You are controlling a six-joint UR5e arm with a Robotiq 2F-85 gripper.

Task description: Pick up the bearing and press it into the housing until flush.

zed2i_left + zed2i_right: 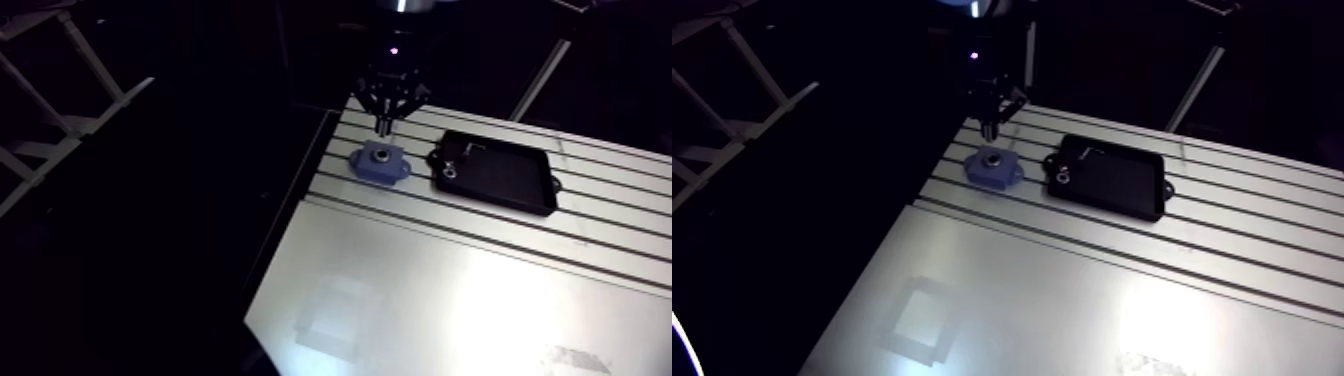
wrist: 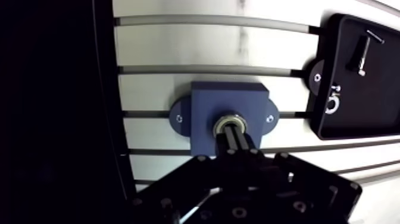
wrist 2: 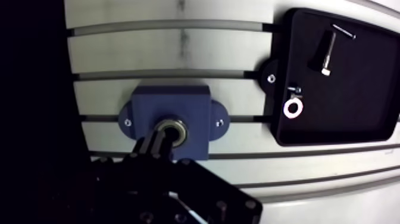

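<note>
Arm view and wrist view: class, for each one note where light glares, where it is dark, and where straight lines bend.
Arm view: the table glares white near the camera, while everything off it is dark and the gripper shows as a silhouette over the blue housing. Wrist view: even light, the slots bow into curves, the washer in the black tray gleams.

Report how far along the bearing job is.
Done: the bearing sits in the bore of the blue housing. In hand: the gripper, fingers closed together, hovers just above it, not touching. Left: flushness cannot be judged from these views; confirm it, then lift away.
</note>
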